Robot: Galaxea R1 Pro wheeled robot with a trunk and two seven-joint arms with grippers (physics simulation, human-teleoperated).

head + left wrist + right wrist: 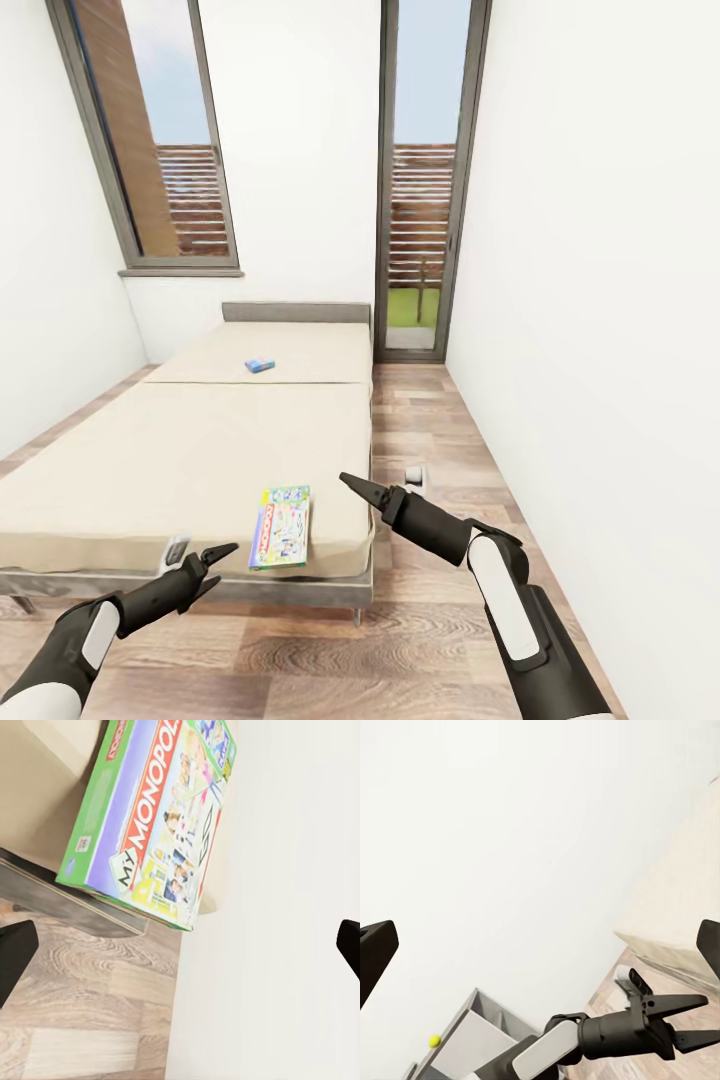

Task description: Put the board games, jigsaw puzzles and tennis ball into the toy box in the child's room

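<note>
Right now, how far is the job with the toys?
Nothing looks done yet. The large board game lies at the bed's near corner and the small blue game farther up. Both claws, left and right, hold nothing. Table toys and toy box remain.

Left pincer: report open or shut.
Open. The left pincer has its fingers spread with nothing between them, short of the green-edged board game on the bed.

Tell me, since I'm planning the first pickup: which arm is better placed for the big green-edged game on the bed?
Left, probably: the left gripper hangs open beside the green-edged board game, and its wrist camera faces it.
</note>
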